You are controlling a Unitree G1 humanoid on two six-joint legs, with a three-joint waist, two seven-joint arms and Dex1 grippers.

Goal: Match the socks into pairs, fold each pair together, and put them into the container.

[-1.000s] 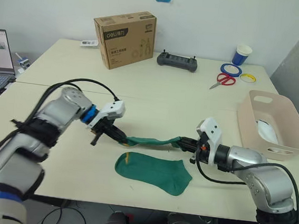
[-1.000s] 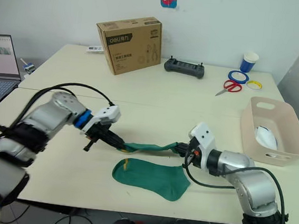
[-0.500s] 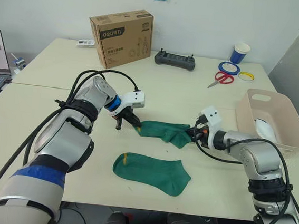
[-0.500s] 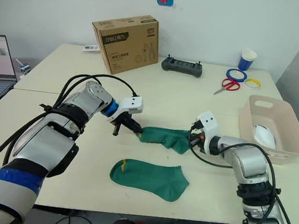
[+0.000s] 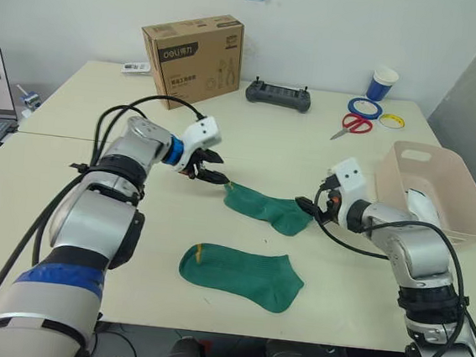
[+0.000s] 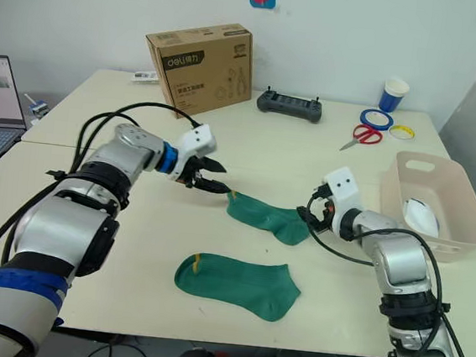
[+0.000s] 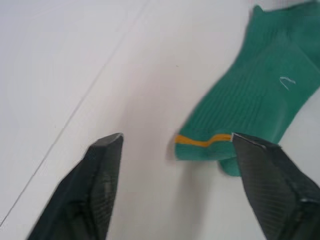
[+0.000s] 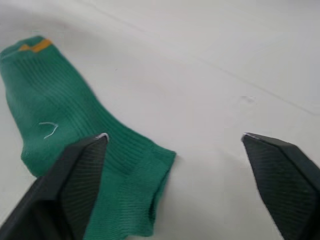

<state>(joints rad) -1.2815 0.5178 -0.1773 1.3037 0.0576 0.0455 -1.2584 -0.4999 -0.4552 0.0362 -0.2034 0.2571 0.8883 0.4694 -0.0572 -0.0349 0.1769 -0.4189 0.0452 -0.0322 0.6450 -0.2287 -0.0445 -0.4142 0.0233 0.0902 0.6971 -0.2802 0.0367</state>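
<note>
I see one dark green sock (image 5: 267,211) lying flat near the middle of the tabletop (image 5: 307,160), its yellow-striped end pointing toward the left side, and the second green sock (image 5: 241,273) lying flat closer to the front edge, well apart from the first. My left tool (image 5: 216,168) hovers just beside the yellow-striped end of the farther sock, fingers spread wide with nothing between them; in its wrist view that end sits in the gap between the two fingers (image 7: 95,190). My right tool (image 5: 309,206) sits at the opposite end of the same sock, also spread wide and empty, one finger (image 8: 70,190) over the sock's edge. The pinkish-beige tub (image 5: 464,196) stands at the right edge of the tabletop with a white sock (image 5: 425,207) inside it. Along the back edge I see a cardboard box (image 5: 192,58), a black controller (image 5: 279,95), red scissors (image 5: 354,126), tape rolls (image 5: 365,108) and a blue cup (image 5: 383,84).
</note>
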